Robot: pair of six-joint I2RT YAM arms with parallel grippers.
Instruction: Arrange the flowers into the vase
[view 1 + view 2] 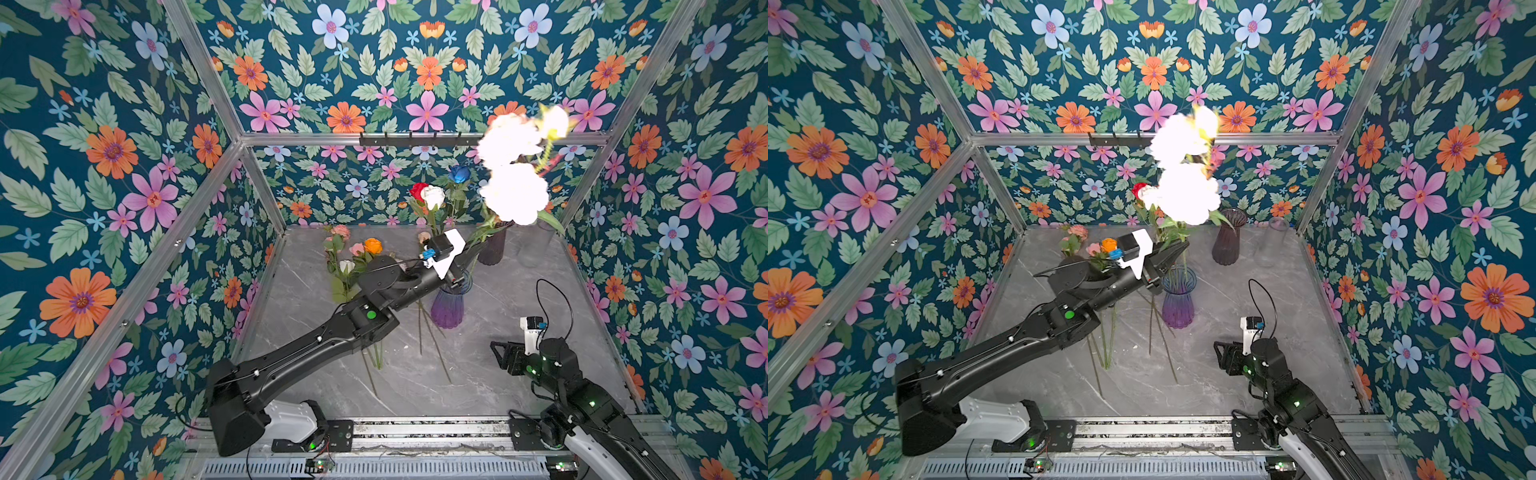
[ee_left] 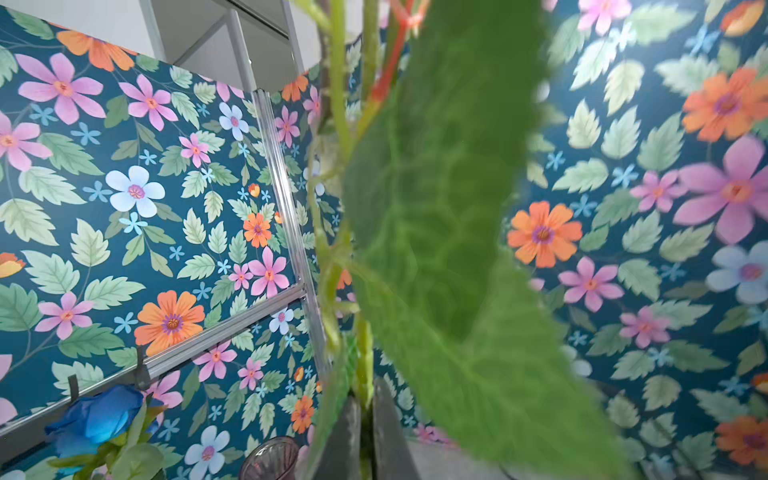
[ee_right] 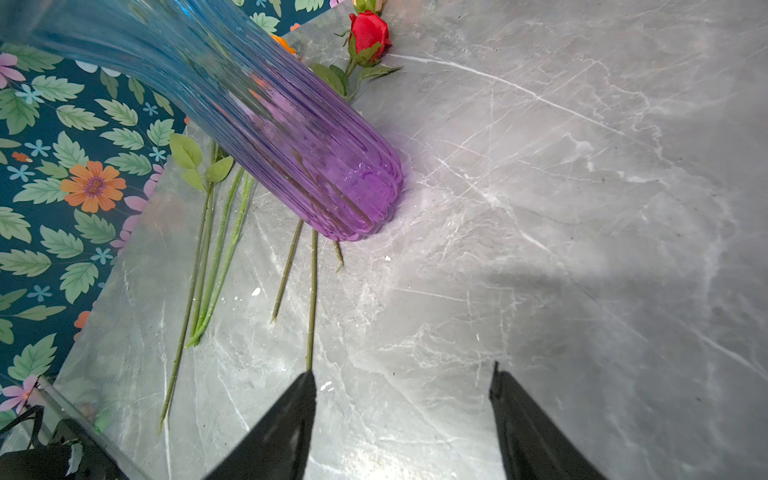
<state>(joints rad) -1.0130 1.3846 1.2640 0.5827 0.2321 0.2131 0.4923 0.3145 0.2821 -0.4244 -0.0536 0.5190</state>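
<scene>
White flowers (image 1: 1185, 195) clamped by left fingers (image 2: 390, 436), ctr frame; stems prob. to be lowered into vase (image 1: 1178, 299); right fingers (image 3: 282, 428) spread, empty.

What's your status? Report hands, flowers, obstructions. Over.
Left hand shut on stems of white flowers, up beside purple vase. Right hand open, empty, low over table. Loose flowers lie beside vase; leaf blocks left wrist view.

Tabletop (image 1: 519, 316) bare of flowers right of purple vase (image 1: 448, 309); loose flowers (image 1: 372, 246) crowd its left.
</scene>
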